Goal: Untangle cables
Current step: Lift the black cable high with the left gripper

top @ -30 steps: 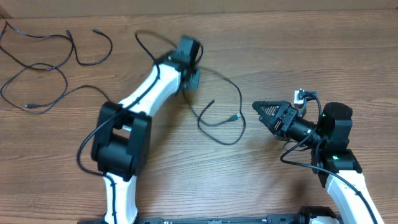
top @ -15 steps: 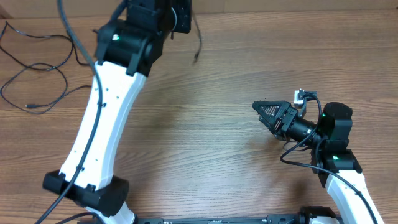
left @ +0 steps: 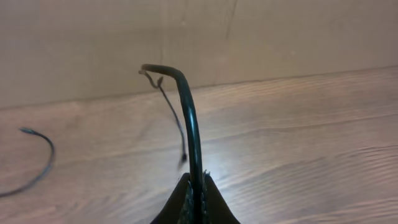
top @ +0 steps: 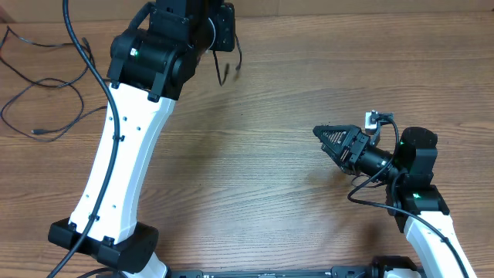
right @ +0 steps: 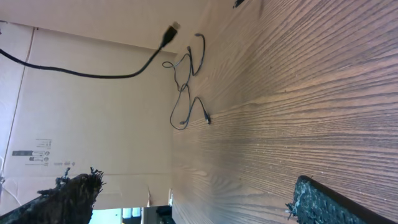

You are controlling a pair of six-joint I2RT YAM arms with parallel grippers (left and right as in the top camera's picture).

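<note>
My left gripper [top: 224, 35] is raised high over the table's far edge. In the left wrist view it [left: 196, 190] is shut on a black cable [left: 188, 118], which arches up from the jaws and trails a thin end downward. From overhead that held cable [top: 230, 68] dangles below the gripper, clear of the wood. Other cables [top: 42, 96] lie in loose loops at the far left of the table. My right gripper [top: 318, 133] hovers at the right, pointing left, its fingers wide apart around nothing [right: 196, 183]. The right wrist view shows the dangling plug end [right: 169, 32] and the far cables [right: 186, 93].
The wooden table [top: 270, 201] fills the view. A cardboard wall [left: 186, 37] stands along its far edge. The left arm's white links [top: 123, 154] slant across the left half. A thick robot cable [top: 85, 46] hangs beside that arm.
The left arm has swung up and back, lifting the cable that lay in the middle of the table so that it now hangs from the shut gripper. The right arm has not moved.
</note>
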